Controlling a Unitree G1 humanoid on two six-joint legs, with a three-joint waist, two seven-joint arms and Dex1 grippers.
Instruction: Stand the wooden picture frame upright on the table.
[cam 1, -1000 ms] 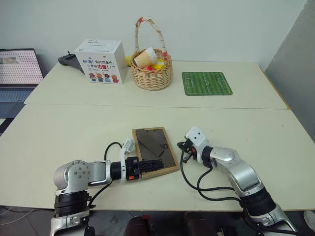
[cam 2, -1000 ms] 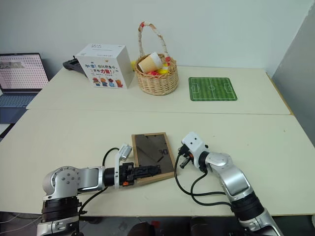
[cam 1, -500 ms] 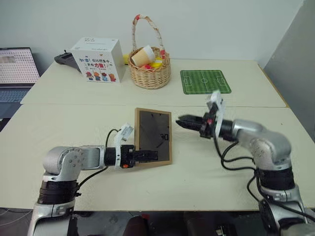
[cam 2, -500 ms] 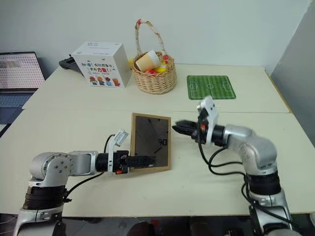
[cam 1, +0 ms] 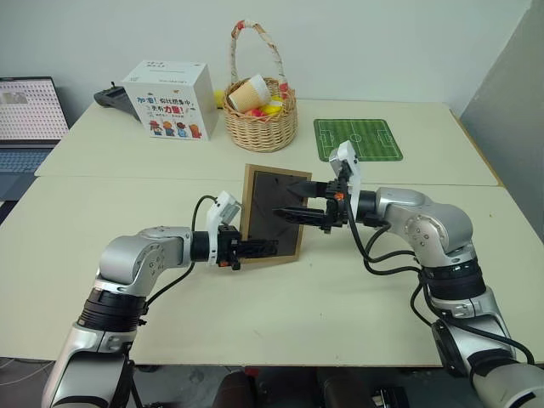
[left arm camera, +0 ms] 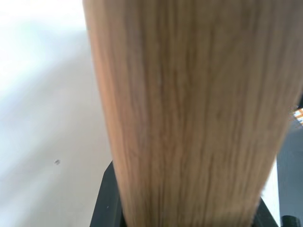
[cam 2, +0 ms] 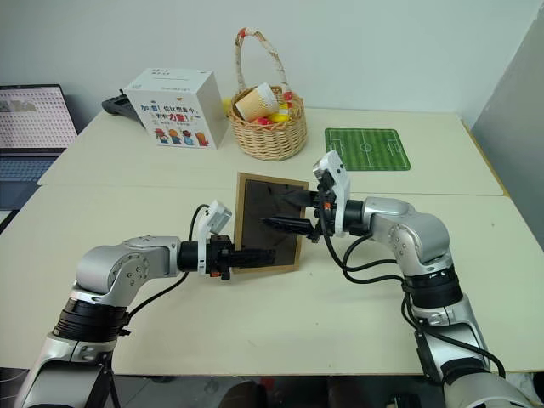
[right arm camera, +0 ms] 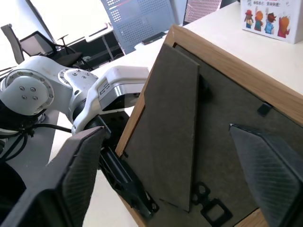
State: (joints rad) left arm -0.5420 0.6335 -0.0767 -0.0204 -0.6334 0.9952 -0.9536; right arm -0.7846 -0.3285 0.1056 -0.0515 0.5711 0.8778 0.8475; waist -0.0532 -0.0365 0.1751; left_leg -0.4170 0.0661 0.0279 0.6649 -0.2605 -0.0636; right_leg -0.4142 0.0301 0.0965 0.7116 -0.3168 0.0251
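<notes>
The wooden picture frame (cam 1: pixel 270 214) stands nearly upright just above the table (cam 1: pixel 127 204), its dark back turned toward me. My left gripper (cam 1: pixel 255 248) is shut on the frame's left edge; in the left wrist view the light wood edge (left arm camera: pixel 189 118) runs between its black fingers (left arm camera: pixel 106 203). My right gripper (cam 1: pixel 295 202) is open, level, with its fingers spread in front of the frame's back. The right wrist view shows the fold-out stand (right arm camera: pixel 165 137) lying flat against the back, between the two wide-apart fingers (right arm camera: pixel 80 175).
At the back of the table are a wicker basket (cam 1: pixel 262 115) with a paper cup, a white printed box (cam 1: pixel 168 102), a green soccer-field mat (cam 1: pixel 356 140) and a black device (cam 1: pixel 115 99). A laptop (cam 1: pixel 25 110) sits at the far left.
The left gripper has lifted the frame from lying flat to nearly upright. The right gripper rose from the table, came over to the frame's back and opened.
</notes>
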